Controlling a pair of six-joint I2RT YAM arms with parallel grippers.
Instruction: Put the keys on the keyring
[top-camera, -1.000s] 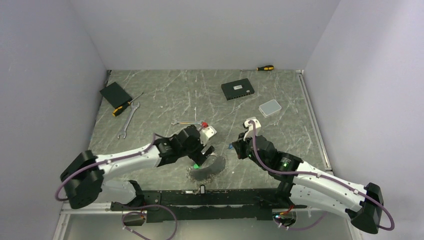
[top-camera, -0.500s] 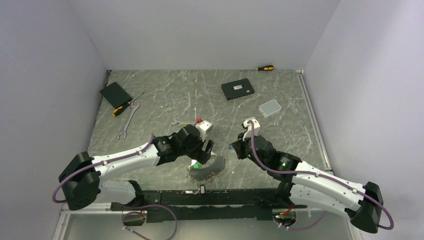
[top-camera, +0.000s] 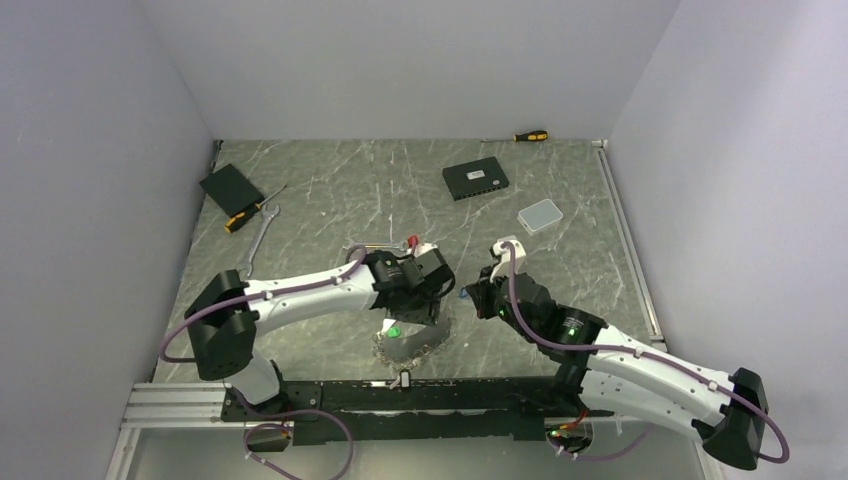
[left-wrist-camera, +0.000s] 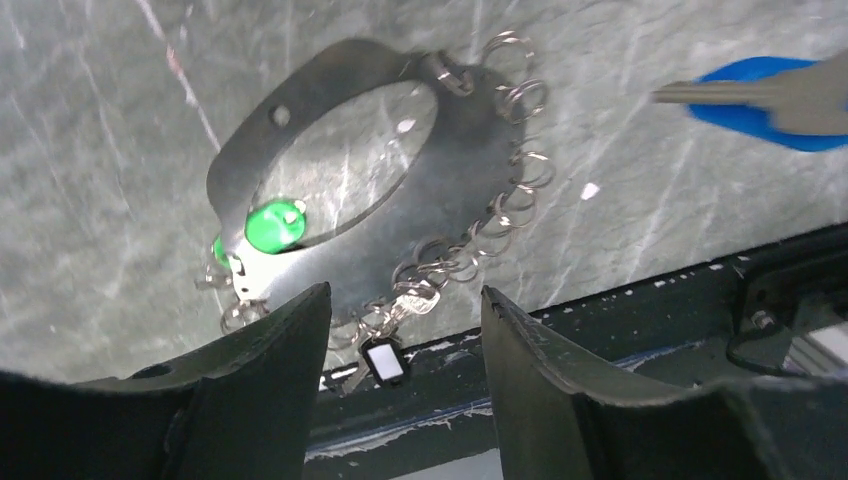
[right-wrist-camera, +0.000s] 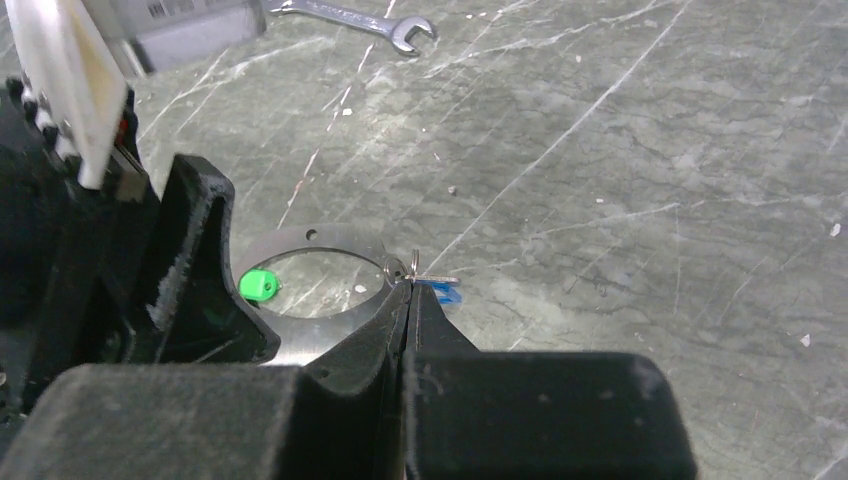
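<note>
The top view hides it, but my wrist views show my left claw (left-wrist-camera: 405, 300) spread and my right claw (right-wrist-camera: 408, 292) pinching a blue-tagged key (right-wrist-camera: 441, 288).

Large silvery metal keyring (left-wrist-camera: 460, 200) lies on marbled grey bench (top-camera: 330, 190), near the front edge; left fingers (left-wrist-camera: 260, 400) just behind it. Blue-tagged silver key (right-wrist-camera: 437, 286) just right of the ring, in right fingers (right-wrist-camera: 430, 335). Small silver spanner (right-wrist-camera: 350, 18) behind; flat black box (top-camera: 475, 179) farther back, right.

White arm links (top-camera: 310, 292), black joints (top-camera: 222, 335), purple cables (top-camera: 509, 275)
</note>
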